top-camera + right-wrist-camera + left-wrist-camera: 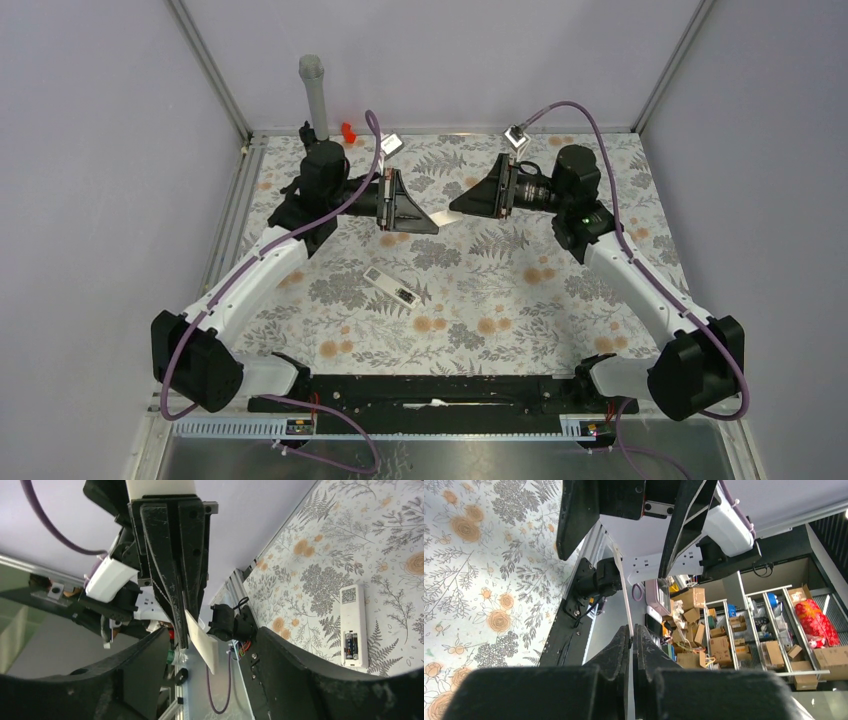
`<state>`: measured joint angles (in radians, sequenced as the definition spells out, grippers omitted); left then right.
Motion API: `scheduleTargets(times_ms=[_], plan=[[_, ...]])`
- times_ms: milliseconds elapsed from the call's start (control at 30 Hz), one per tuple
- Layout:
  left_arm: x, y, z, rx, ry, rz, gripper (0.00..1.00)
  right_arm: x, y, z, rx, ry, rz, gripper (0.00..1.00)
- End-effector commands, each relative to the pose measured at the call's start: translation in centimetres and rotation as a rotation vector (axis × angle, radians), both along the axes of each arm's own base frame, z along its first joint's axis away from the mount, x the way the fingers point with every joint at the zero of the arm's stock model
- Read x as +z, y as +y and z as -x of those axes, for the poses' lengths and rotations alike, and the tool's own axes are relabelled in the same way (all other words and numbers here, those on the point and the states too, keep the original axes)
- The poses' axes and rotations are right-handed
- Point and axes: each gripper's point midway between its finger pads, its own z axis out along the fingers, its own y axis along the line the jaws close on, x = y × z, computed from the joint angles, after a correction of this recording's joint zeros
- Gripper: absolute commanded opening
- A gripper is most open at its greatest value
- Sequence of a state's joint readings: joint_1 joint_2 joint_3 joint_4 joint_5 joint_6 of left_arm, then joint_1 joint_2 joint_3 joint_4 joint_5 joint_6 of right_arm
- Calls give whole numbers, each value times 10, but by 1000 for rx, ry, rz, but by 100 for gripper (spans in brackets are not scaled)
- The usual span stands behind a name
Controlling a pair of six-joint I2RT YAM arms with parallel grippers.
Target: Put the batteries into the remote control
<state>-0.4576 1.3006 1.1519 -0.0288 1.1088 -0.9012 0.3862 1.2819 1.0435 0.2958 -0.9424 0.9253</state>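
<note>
The white remote control [390, 289] lies flat on the floral mat, left of centre. It also shows in the right wrist view [353, 625]. The batteries [351, 645] sit as small dark cylinders in its open compartment near one end. My left gripper [430, 224] is shut on a short plain white strip [443, 217] and holds it in the air above the mat. The strip shows edge-on in the left wrist view [624, 587]. My right gripper [458, 207] is open and faces the left one. The strip's free end [202, 641] lies between the right gripper's spread fingers.
A grey upright tube [312, 95] and a small red piece [348, 131] stand at the back left corner. A black rail [430, 390] runs along the near edge between the arm bases. Walls close in the mat on three sides.
</note>
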Motion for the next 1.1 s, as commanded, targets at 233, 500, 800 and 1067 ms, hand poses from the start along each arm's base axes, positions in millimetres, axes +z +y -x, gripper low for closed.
scheduleTargets(times_ms=[233,500,800,1067], plan=[[19,11,24,-116,-129,15,0,32,-3,51,273,-164,-31,51],[21,11,23,-115,-134,18,0,24,-1,52,279,-149,-14,32],[23,10,19,-100,-130,15,6,28,4,52,285,-162,-16,0],[-34,54,-37,274,13,-186,87,-8,3,23,48,-34,42,0]])
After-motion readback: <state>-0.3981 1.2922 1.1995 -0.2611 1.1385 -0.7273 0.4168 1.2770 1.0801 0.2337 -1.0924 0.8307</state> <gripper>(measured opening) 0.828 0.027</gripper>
